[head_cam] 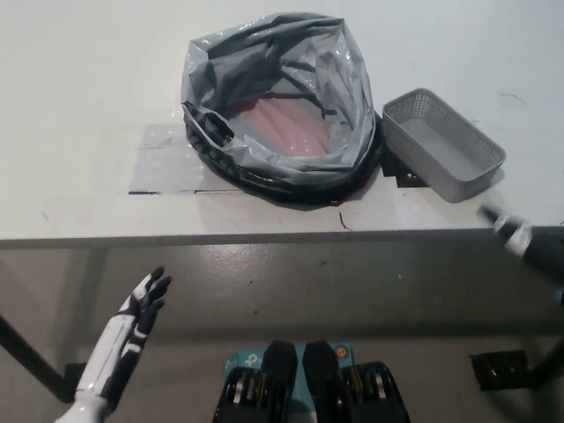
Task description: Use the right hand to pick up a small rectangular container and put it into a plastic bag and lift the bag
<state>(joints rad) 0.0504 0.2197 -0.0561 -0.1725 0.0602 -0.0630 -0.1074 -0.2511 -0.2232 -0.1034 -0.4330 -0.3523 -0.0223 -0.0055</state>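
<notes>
While the mesh container sits on the worktop just right of the open bag, I judge it light, stiff, best pinched by its rim; my right robot hand is too blurred to tell.

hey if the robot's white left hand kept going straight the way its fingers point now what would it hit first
Probably the front edge of the white table. The white left hand sits below it, open, pointing up-right toward the grey plastic bag. Depth is unclear, so it might pass underneath.
</notes>
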